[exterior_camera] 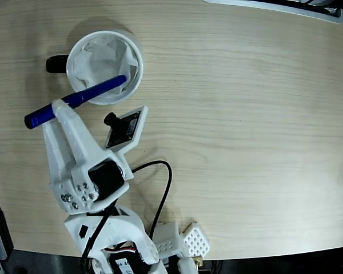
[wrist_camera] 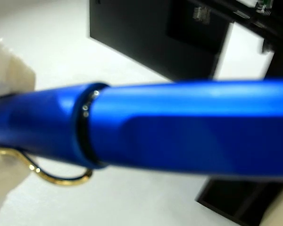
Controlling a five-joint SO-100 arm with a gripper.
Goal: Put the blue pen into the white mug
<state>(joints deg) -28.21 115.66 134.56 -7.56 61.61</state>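
Blue and glossy, the blue pen sits clamped in my gripper, my fingers closed on its barrel somewhat left of its middle. In the fixed view it lies nearly level, slanting from lower left to upper right: its left end juts past my fingers over the bare wooden table, and its right end reaches over the rim of the white mug, above the crumpled white paper inside. Whether the tip touches that paper I cannot tell. The mug stands at the far left of the table, its black handle pointing left.

My wrist view is filled by the pen, blurred and very near, with a dark ring where cap meets barrel and a thin wire clip curling below it.
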